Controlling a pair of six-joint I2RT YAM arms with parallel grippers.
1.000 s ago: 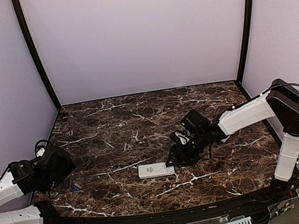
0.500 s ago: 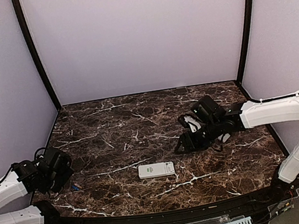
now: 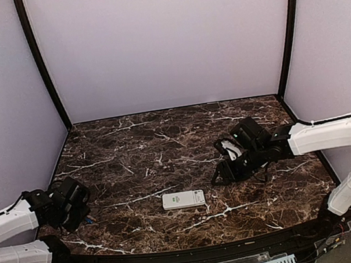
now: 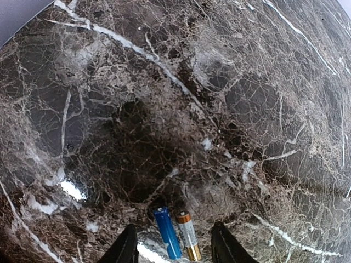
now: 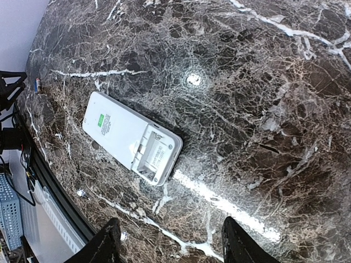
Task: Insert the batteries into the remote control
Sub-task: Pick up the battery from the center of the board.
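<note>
Well, the white remote (image 5: pixel 131 138) lies face down near the table's (image 3: pixel 132 150) front, battery bay (image 5: pixel 153 156) uncovered, green label (image 5: pixel 104 121) unreadable; both batteries (image 4: pixel 176 233) sit between the left gripper's (image 4: pixel 174 247) parted, empty jaws, the right gripper (image 5: pixel 167 241) likewise agape.

There are two batteries (image 4: pixel 167 233) and one remote control (image 5: pixel 131 139) on one marble table (image 3: pixel 130 138).

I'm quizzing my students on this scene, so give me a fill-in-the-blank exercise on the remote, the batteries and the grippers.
The remote lies with its ___ side up.
___ batteries lie side by side at the open left gripper.
The right gripper is open and holds ___.
Missing words: back; two; nothing.
</note>
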